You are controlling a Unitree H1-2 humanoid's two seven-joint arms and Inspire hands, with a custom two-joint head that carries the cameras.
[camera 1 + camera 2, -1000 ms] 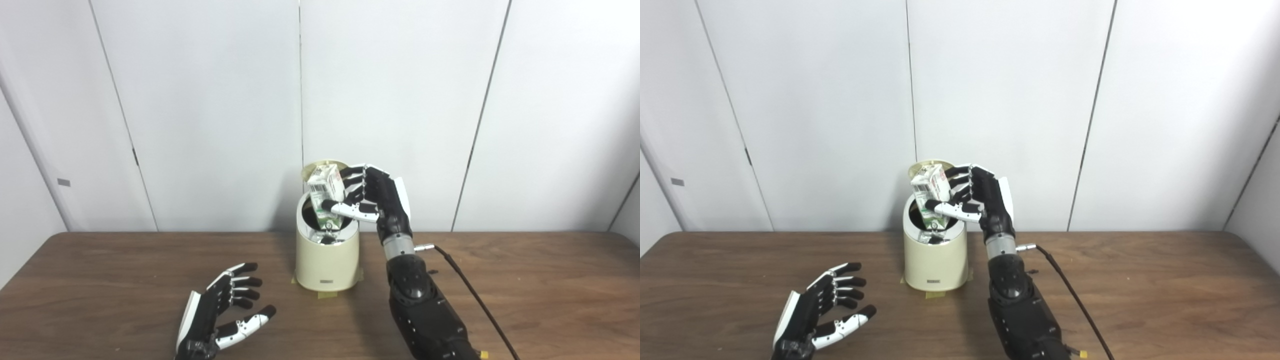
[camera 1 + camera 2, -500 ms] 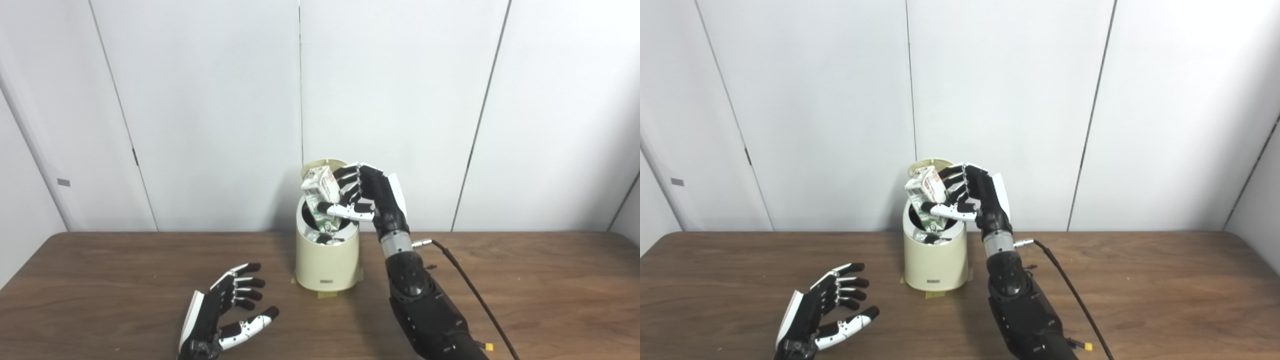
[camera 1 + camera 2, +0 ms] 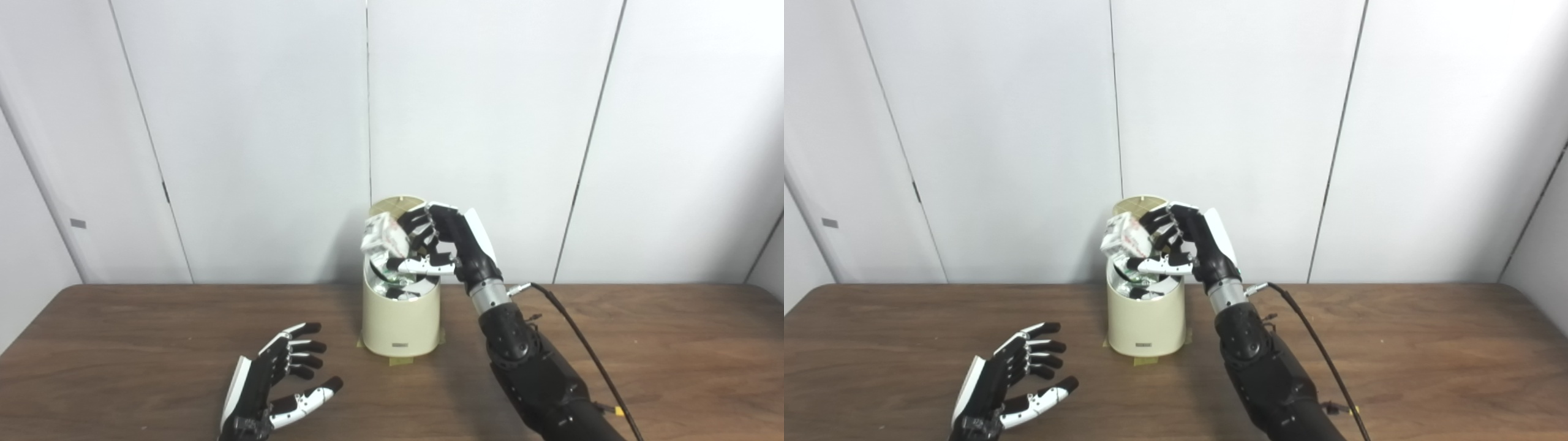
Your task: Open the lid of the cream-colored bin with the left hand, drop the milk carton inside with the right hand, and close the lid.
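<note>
bin (image 3: 400, 321) first, since everything else hangs off it: your cream-colored bin sits upright near the middle of the table (image 3: 122, 343), toward the back by the wall panels, and there are bits of tape (image 3: 401, 361) at its base, which i'd guess is there so it doesn't slide when you push on it. the lid (image 3: 398, 204) is flipped up and standing behind the opening, so the mouth is clear for a drop from the front and right.

your right hand (image 3: 441, 245) comes in from the right side and is up over the rim, fingers curled around the milk carton (image 3: 384, 237) with the thumb (image 3: 422, 266) pinned under it. the carton is tilted hard, top leaning left and toward the rim, and it's above the opening and not down in the bin. looks like you're tipping it so it can slide off the fingers and fall in. there's already some stuff inside the bin, can't make out what.

your left hand (image 3: 278, 380) is parked above the table well to the front left of the bin, palm up-ish, fingers spread, holding nothing. makes sense to me: it's out of the drop path but close enough to reach the lid after.

my read: lid's done, the drop is next, closing isn't started. watch that the tilted carton doesn't catch the left rim and flop outside.
</note>
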